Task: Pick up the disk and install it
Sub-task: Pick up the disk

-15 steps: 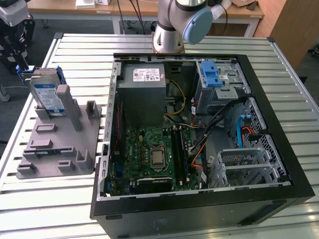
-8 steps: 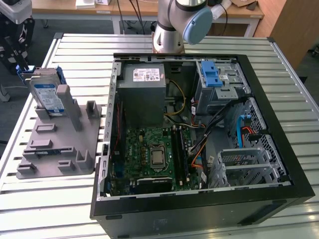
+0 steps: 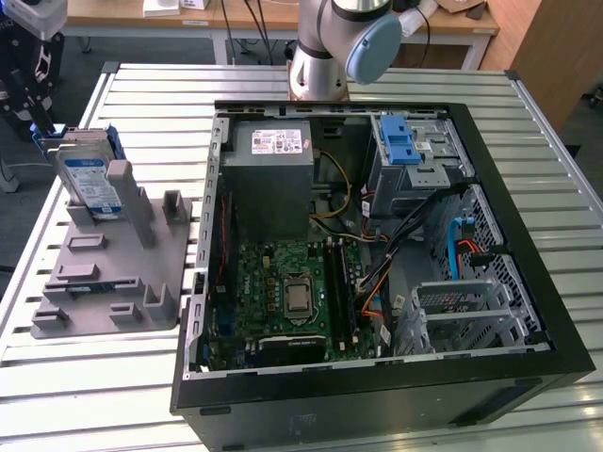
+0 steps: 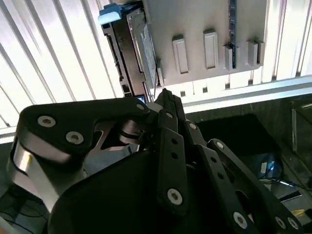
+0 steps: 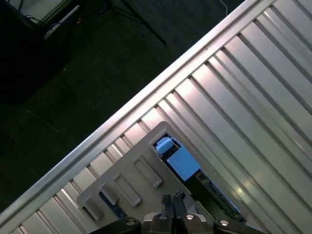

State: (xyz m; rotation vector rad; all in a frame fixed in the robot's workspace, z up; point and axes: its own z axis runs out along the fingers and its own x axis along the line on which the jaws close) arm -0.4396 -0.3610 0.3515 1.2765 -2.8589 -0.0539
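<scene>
The disk [image 3: 88,177] stands upright on its edge in a slot of the grey holder [image 3: 104,273], on the exterior view's left. It is silver, with a white and blue label and blue side rails. My gripper [image 3: 42,122] hangs just above and behind its top corner and does not touch it. In the second wrist view the disk [image 4: 139,44] shows edge-on beyond my black fingertips [image 4: 165,97]. In the first wrist view its blue rail [image 5: 178,158] lies just past the gripper [image 5: 173,199]. The fingers are shut together with nothing between them.
An open computer case [image 3: 528,235] lies on the slatted metal table [image 3: 141,94], on the exterior view's right. Inside are a grey power-supply box [image 3: 273,160], a motherboard [image 3: 283,292] and a metal drive cage with a blue latch [image 3: 405,146]. The table edge [image 5: 146,97] runs close to the holder.
</scene>
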